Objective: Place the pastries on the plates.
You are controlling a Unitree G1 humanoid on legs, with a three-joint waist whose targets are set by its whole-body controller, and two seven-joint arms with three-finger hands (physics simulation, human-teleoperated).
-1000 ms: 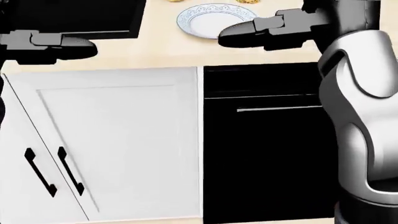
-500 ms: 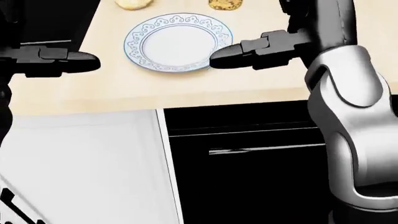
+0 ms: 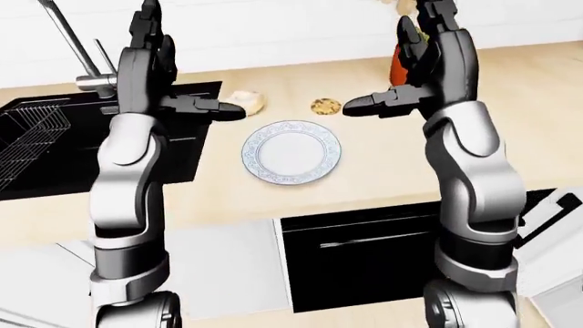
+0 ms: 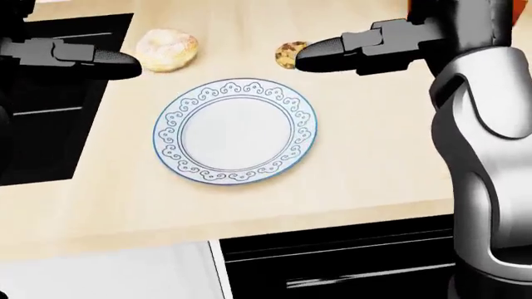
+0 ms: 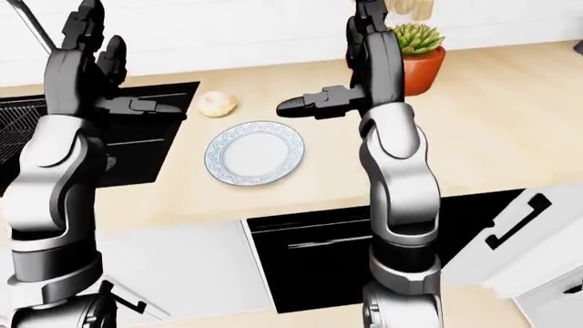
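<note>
A white plate [image 4: 234, 131] with a blue patterned rim lies on the light wooden counter [image 4: 374, 162], in the middle of the head view. Above it to the left sits a round sugared pastry [image 4: 166, 50], and above it to the right a small brown cookie [image 4: 289, 54]. My left hand [image 4: 112, 61] hovers open just left of the sugared pastry, its fingers pointing right, and holds nothing. Pointing left, my right hand [image 4: 320, 55] hangs open over the counter, its fingertips right beside the cookie, also empty.
A black sink [image 3: 55, 143] with a chrome faucet [image 3: 77, 48] lies left of the plate. A potted plant [image 5: 417, 51] stands at the counter's upper right. Below the counter are a black dishwasher front [image 3: 364, 253] and white cabinet doors [image 3: 219, 266].
The whole head view has shifted: the counter and plate slid down the picture, and both pastries came fully into sight. The cabinet doors dropped mostly out of view. Both hands stay open at similar places.
</note>
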